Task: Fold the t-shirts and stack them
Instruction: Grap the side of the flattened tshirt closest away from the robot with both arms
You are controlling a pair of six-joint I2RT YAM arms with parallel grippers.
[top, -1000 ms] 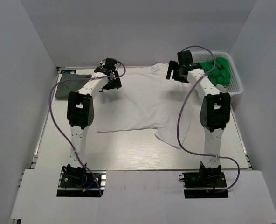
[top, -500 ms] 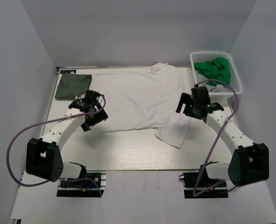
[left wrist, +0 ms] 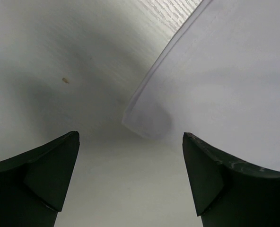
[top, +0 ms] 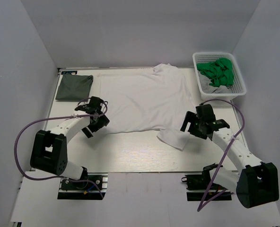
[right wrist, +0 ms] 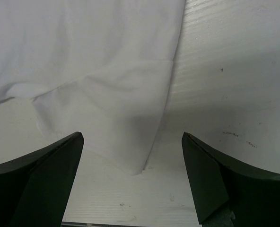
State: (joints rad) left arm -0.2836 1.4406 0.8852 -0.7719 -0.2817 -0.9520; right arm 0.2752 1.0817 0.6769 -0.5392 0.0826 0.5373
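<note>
Left pincer over white t-shirt corner

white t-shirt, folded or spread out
Spread out: the white t-shirt lies flat and wide across the table, both sleeves sticking out.

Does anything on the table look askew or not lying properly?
Only the white t-shirt: its near right sleeve is creased and skewed past the hem, and cloth bunches at its far edge. The dark t-shirt is folded neatly.
</note>
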